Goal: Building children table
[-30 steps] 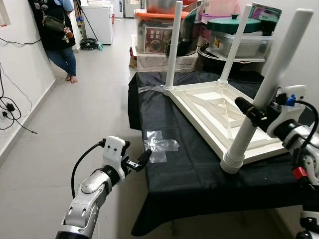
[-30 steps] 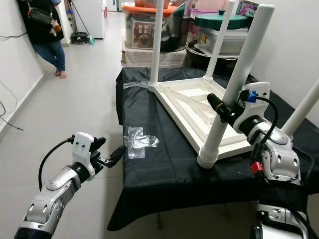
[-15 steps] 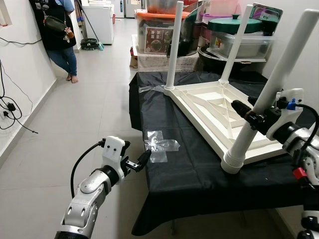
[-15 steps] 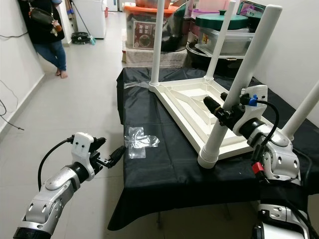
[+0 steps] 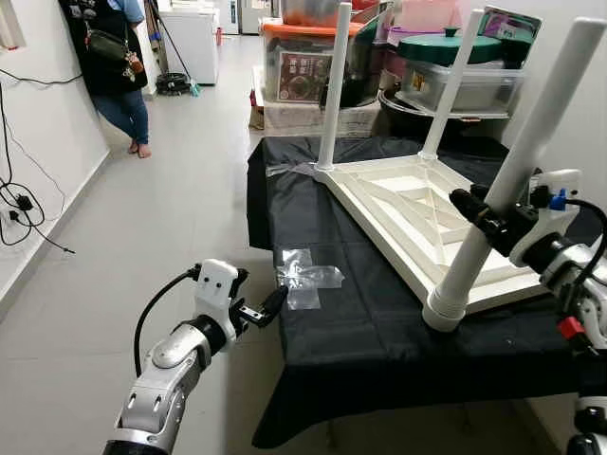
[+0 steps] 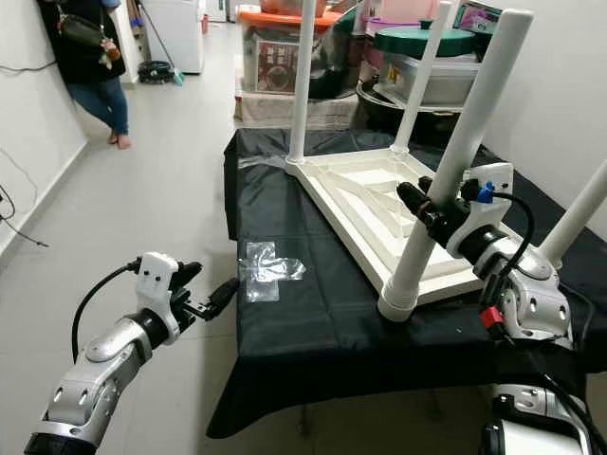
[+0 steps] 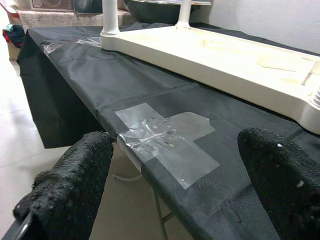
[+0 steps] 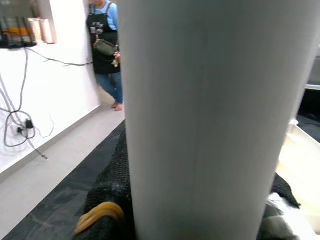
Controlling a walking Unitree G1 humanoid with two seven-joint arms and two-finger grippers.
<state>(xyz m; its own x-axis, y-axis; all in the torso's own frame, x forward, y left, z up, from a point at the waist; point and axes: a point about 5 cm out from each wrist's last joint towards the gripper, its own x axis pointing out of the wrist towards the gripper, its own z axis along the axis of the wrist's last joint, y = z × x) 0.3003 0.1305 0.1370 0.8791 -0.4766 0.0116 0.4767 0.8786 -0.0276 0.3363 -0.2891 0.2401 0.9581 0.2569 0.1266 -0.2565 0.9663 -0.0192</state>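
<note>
While right pincer (image 5: 479, 216) clamps leg (image 5: 512, 171), white table (image 5: 417, 213) lies upside-down.

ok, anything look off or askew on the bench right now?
The near table leg stands upright like the two far legs, with the right gripper clamped on it. Crumpled clear tape is stuck on the black cloth.

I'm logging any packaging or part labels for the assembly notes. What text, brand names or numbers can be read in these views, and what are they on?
No text can be read.
The printed label on the storage box with the orange lid, behind the table: too small and blurred.
The upturned white children's table, its legs, and the tape patch on the black cloth: no markings visible.
The right gripper at the near leg, and the left gripper: no legible marks.
</note>
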